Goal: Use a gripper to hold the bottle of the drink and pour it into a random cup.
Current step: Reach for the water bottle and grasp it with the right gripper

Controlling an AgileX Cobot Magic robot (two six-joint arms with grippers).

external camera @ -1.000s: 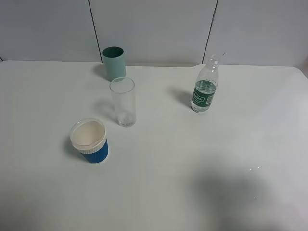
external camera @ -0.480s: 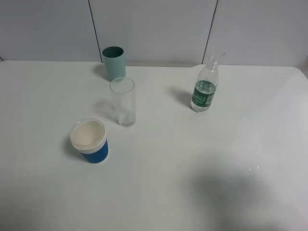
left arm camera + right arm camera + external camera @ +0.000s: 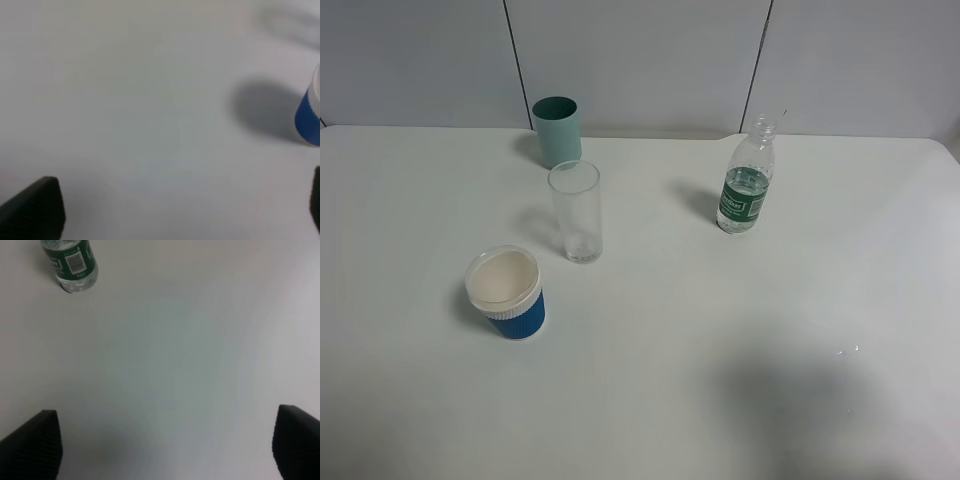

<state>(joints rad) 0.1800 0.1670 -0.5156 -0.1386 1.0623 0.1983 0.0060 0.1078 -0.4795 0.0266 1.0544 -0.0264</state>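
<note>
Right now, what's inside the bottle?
The bottle seems to hold some clear drink, seen below its green label; the neck looks empty. The label hides how high it reaches.

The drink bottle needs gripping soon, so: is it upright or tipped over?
Upright. The bottle stands on its base on the table, neck pointing up, with nothing touching it.

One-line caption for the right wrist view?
Right gripper open above the white table; green-label bottle standing apart, ungrasped.
</note>
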